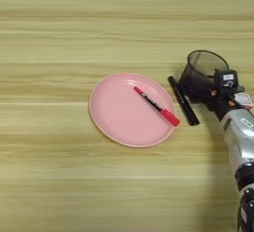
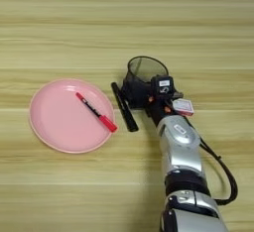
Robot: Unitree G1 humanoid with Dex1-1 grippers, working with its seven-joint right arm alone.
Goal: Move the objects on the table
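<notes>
On plate (image 2: 49,127) rim: red-capped marker (image 2: 95,112); black marker (image 2: 124,107) just beside.

Both head cameras looked steeply down on the wooden table (image 1: 59,186); the pink plate (image 1: 116,122), shared by both, sat further left in the right eye view.

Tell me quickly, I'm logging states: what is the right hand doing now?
Right hand: by the all-black marker and mesh cup; open or closed cannot be told.

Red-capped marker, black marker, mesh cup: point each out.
Red-capped marker (image 1: 156,106), left eye view, mid-barrel, on the plate.
Black marker (image 2: 124,106), right eye view, mid-barrel, on the table.
Mesh cup (image 1: 207,57), left eye view, far rim.
</notes>
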